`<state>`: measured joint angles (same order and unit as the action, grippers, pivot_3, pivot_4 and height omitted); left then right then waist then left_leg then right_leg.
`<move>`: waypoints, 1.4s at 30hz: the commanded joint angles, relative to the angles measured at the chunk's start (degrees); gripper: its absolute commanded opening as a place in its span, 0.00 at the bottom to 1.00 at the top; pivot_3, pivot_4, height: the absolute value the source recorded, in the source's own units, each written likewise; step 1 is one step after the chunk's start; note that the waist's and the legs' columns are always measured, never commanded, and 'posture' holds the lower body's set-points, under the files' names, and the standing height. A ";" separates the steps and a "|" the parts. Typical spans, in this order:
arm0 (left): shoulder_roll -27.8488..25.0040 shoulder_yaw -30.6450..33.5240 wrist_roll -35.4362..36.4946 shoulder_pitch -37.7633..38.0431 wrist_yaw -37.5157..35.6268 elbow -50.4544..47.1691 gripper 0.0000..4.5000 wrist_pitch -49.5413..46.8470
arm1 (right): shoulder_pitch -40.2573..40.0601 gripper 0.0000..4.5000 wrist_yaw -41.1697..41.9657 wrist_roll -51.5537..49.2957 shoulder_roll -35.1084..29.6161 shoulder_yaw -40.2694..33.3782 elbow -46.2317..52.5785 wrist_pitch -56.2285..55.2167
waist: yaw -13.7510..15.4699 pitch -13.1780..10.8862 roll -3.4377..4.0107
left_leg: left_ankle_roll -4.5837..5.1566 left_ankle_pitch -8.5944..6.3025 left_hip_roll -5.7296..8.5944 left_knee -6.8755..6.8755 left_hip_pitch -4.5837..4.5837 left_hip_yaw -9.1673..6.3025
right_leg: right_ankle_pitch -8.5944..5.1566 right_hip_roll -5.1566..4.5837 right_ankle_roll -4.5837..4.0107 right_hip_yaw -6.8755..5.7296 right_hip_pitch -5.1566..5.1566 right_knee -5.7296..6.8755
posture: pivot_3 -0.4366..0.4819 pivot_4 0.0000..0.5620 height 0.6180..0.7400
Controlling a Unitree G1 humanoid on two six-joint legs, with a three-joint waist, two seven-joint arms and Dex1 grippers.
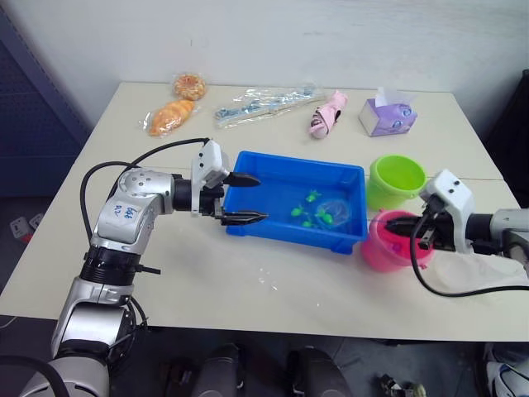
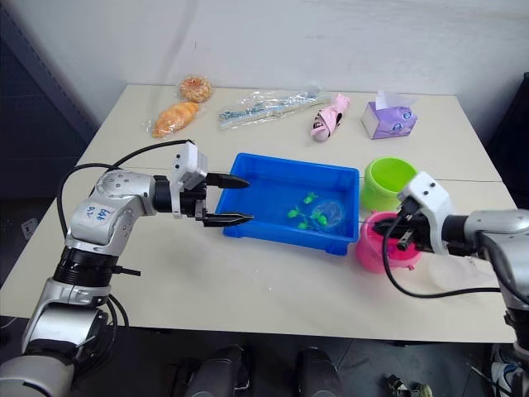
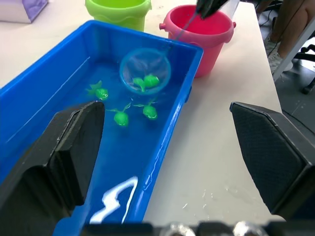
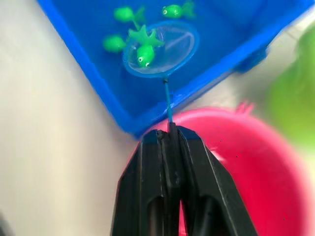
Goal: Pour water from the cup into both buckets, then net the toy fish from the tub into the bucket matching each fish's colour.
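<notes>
**Net in the tub, green fish over the hoop**

Nearest me, my right gripper (image 4: pixel 170 135) sits above the pink bucket (image 1: pixel 388 245), fingers pinched tight on the stick of the net (image 4: pixel 161 49). The net's long axis runs from that grip over the bucket's rim and the blue wall into the tub (image 1: pixel 248 227), hoop end pointing away from the gripper toward the tub's middle. The hoop lies low in the water, tilted a little, with green fish (image 4: pixel 144 54) inside its ring; I can't tell whether they rest on the mesh or float above it.

My left gripper (image 1: pixel 243 199) hangs at the tub's opposite short end, fingers spread wide, one over the water and one outside the near wall, holding nothing.

More green fish (image 3: pixel 120 117) lie loose in the water just beside the hoop.

The lime green bucket (image 1: pixel 395 180) stands just behind the pink one, near the tub's far corner.

Well beyond, along the table's (image 1: pixel 248 289) far edge: bread pieces (image 1: pixel 171 117), a clear wrapped packet (image 1: pixel 264 103), a pink plush toy (image 1: pixel 328 114), a purple tissue box (image 1: pixel 387 116).
</notes>
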<state>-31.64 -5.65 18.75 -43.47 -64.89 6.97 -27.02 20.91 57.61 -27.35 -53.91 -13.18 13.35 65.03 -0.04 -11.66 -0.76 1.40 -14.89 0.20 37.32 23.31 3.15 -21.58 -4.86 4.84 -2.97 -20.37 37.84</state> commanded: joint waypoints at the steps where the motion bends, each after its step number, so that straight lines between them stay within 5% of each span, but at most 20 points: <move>1: 0.14 0.02 0.17 -1.06 -0.57 -0.08 0.97 1.38 | 2.29 0.00 -3.41 -7.13 2.09 -9.15 1.79 12.12 | -0.02 0.00 0.00 | 0.00 0.00 0.00 0.00 0.00 0.01 | 0.00 0.00 0.00 0.01 0.00 0.00 | 0.48 0.27 0.99; 9: 3.05 1.31 3.28 -1.91 0.16 -0.99 0.97 -1.38 | 5.10 0.00 -12.23 -12.41 5.72 -23.23 7.91 21.18 | 0.08 0.00 0.00 | 0.01 -0.01 0.03 -0.07 0.03 0.01 | 0.00 -0.02 0.00 0.02 -0.03 -0.04 | 0.48 0.27 0.99; 15: 5.68 2.02 5.35 -3.78 1.35 -0.68 0.97 -3.03 | 5.34 0.00 -20.69 -5.33 1.61 -21.96 7.16 11.99 | 0.03 0.00 0.01 | 0.01 -0.01 0.04 -0.09 0.02 0.05 | 0.00 -0.02 0.00 0.05 -0.07 -0.03 | 0.48 0.27 0.99; 28: 10.26 -1.41 5.77 4.71 7.99 -11.53 0.97 -6.50 | -16.11 0.00 -27.97 37.22 -21.94 3.52 2.95 -47.52 | -0.12 0.01 0.03 | -0.02 0.01 0.04 -0.14 0.00 0.22 | 0.00 0.03 0.03 0.20 -0.13 -0.05 | 0.48 0.27 0.99; 36: 8.88 -0.40 6.06 3.72 8.27 -10.10 0.97 -6.38 | -19.97 0.00 -32.08 48.53 -27.32 -0.11 -6.27 -69.74 | -0.06 0.03 0.05 | -0.15 0.09 -0.01 -0.16 -0.04 0.23 | 0.00 0.09 0.03 0.20 -0.11 -0.07 | 0.48 0.27 0.99; 42: 8.92 -1.34 6.21 3.91 7.90 -10.09 0.97 -5.89 | -18.88 0.00 -30.34 49.42 -25.69 -1.61 -8.86 -74.03 | -0.01 0.02 0.06 | -0.17 0.10 -0.06 -0.16 -0.05 0.22 | 0.00 0.14 0.03 0.19 -0.09 -0.08 | 0.48 0.27 0.99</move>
<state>-22.69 -7.26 24.43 -38.97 -56.80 -1.76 -33.91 0.23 27.58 21.90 -79.95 -11.74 5.38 -9.05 -0.06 -11.63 -0.71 1.24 -14.80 0.16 37.17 23.26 3.38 -21.58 -4.73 4.88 -2.77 -20.46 37.77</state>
